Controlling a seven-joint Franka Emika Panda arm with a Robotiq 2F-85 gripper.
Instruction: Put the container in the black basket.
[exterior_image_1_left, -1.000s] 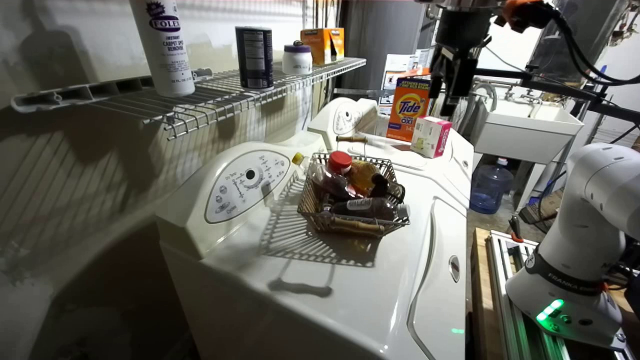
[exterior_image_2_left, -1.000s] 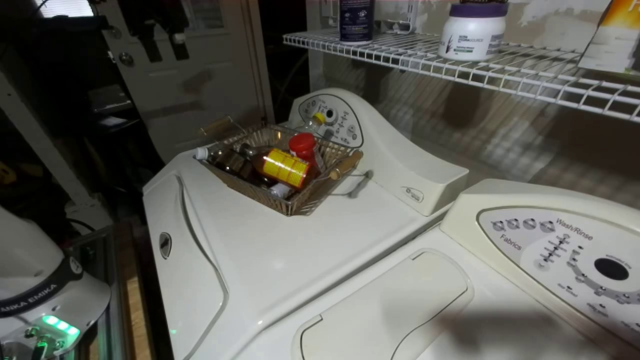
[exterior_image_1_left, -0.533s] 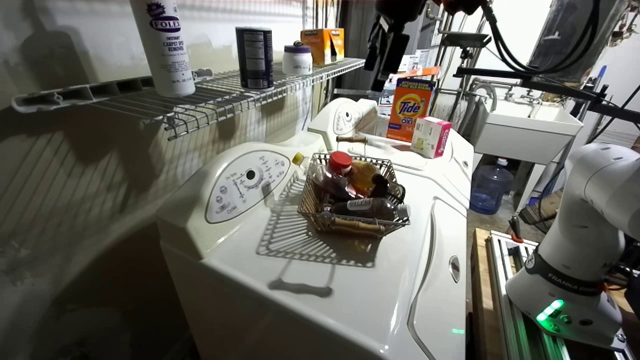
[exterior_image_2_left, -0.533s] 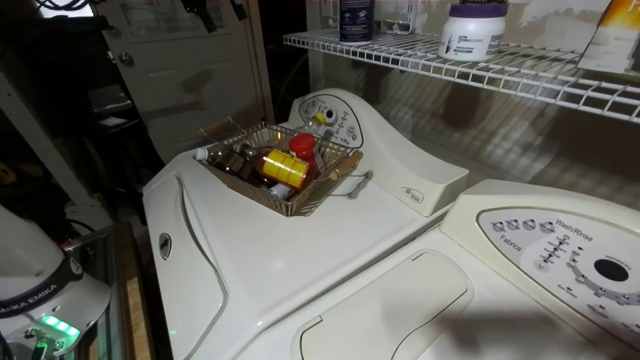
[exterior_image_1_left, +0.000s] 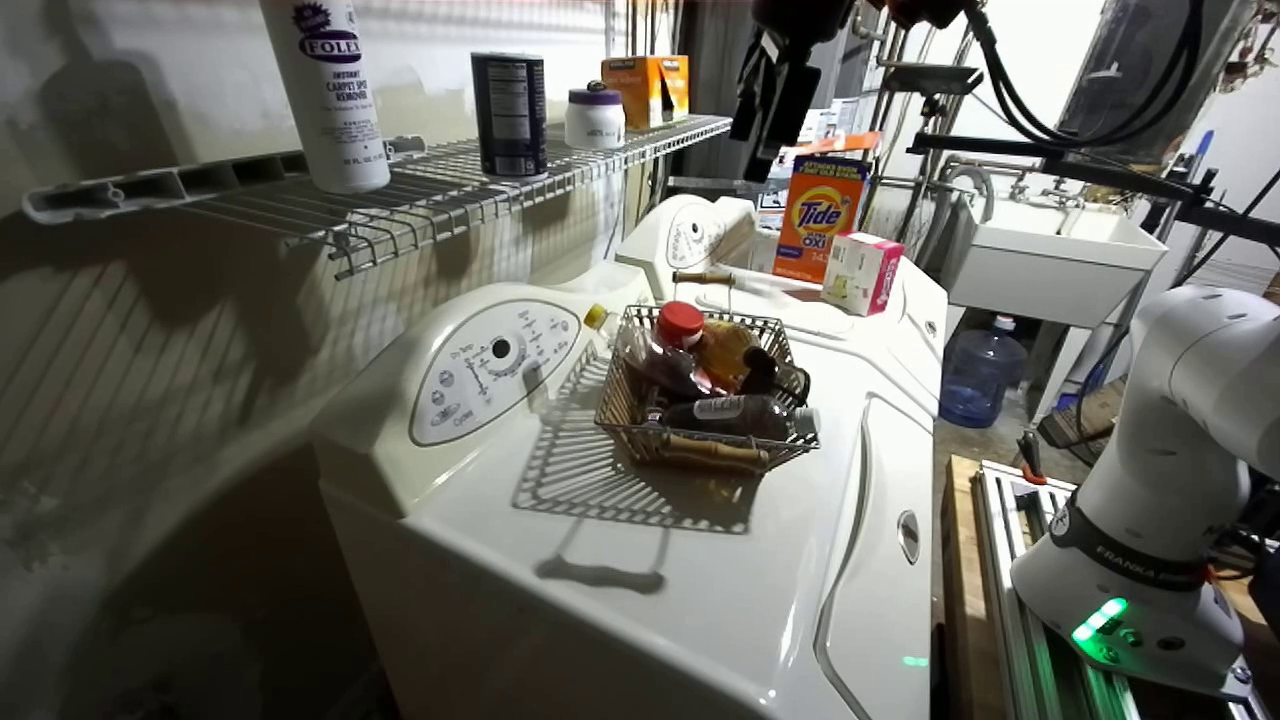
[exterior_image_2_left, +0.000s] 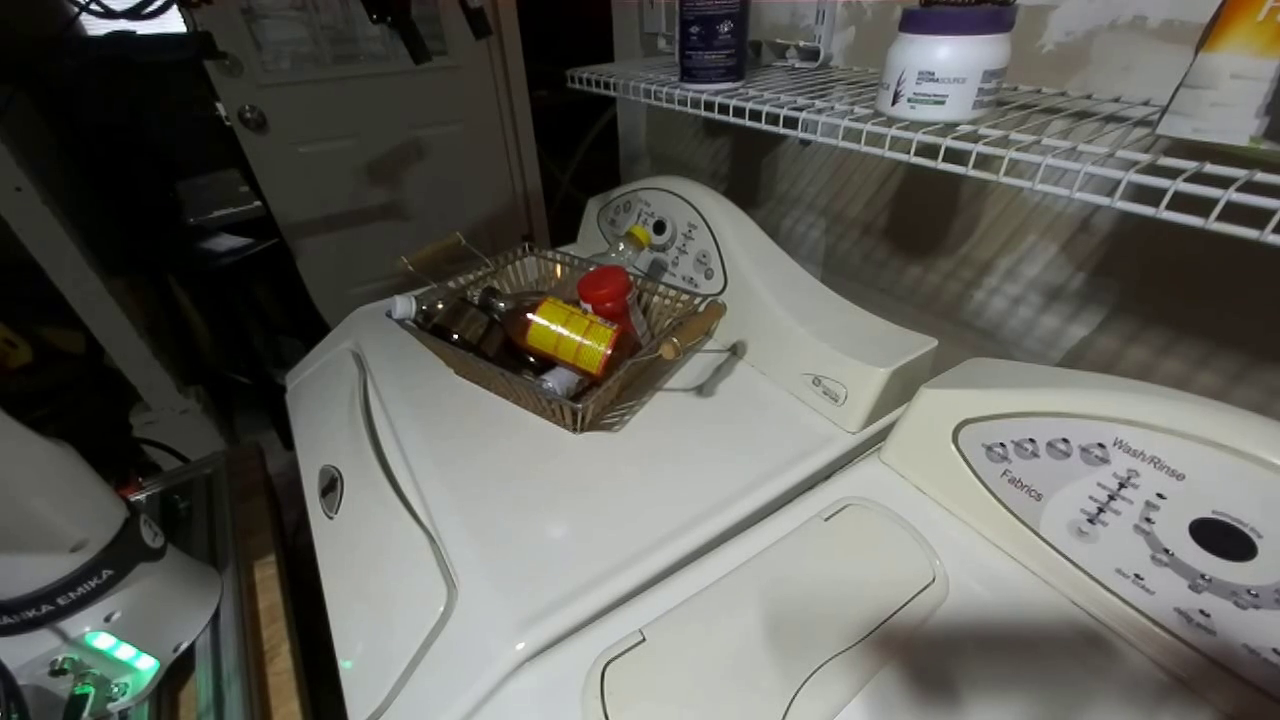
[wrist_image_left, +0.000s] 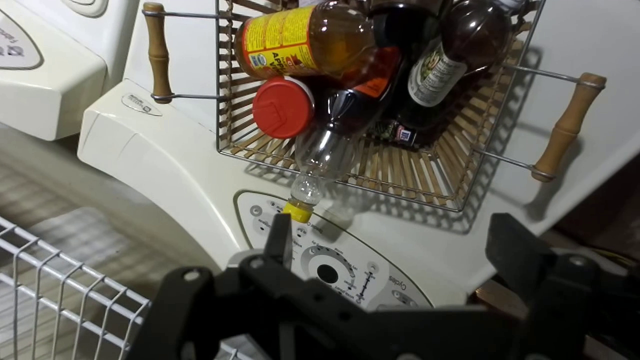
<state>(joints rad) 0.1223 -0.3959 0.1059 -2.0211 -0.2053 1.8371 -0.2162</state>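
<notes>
Gripper (wrist_image_left: 390, 235) high; jaws wide apart

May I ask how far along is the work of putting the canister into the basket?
Nothing looks done: the canister stands on the shelf. Nothing is in hand: the tool is open. What remains: grasp the canister and lower it into the basket, where bottles lie.

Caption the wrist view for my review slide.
Wrist view: gripper open, with a wooden-handled basket of bottles on a white appliance beyond.

White rounded arm (exterior_image_1_left: 1165, 480), dark FRANKA band (exterior_image_1_left: 1130, 566), green lights (exterior_image_1_left: 1100, 620), black cables (exterior_image_1_left: 988, 50), black fingers (wrist_image_left: 515, 250)
</notes>
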